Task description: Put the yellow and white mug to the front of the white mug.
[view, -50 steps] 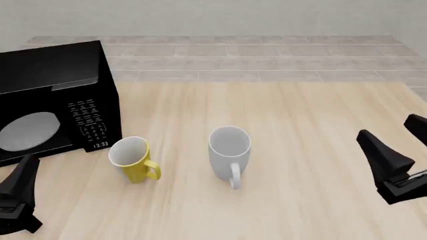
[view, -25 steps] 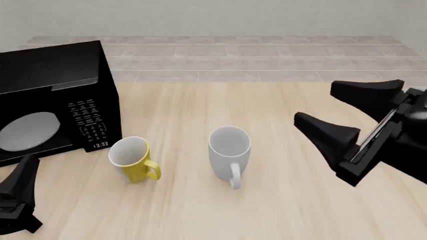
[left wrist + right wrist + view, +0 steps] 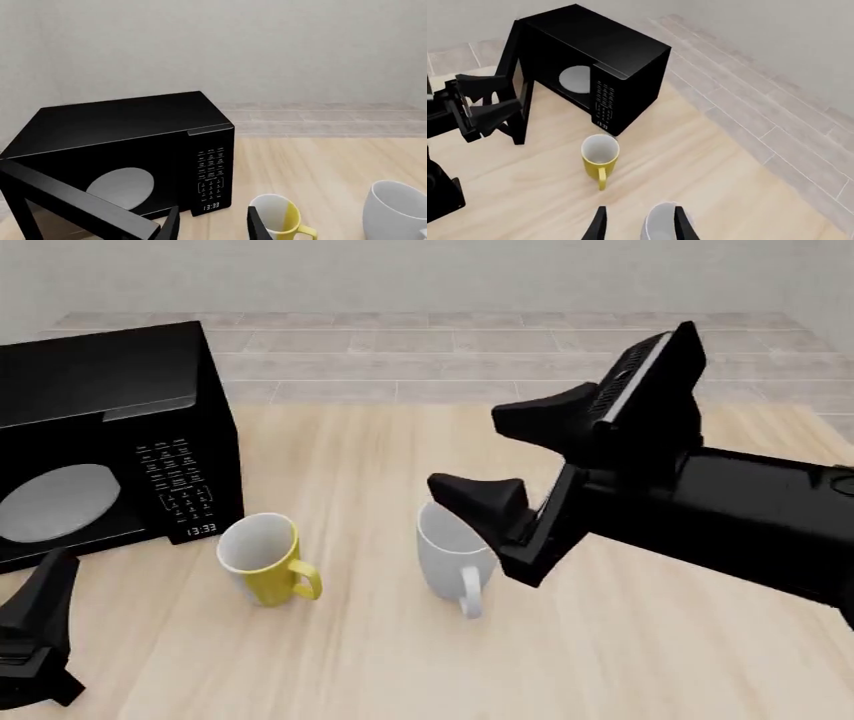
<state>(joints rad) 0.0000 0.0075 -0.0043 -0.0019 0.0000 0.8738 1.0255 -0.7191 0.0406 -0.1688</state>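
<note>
Sweeping in from the right edge within 1 second, the right gripper [image 3: 514, 455] is now hanging with jaws spread above the white mug [image 3: 454, 545], not the yellow and white mug [image 3: 266, 558], which is standing untouched left of it on the tabletop [image 3: 400, 660], near the microwave [image 3: 107, 430]. I am judging the grasp not begun. The left gripper [image 3: 34, 640] is resting low; its jaws are looking parted.
</note>
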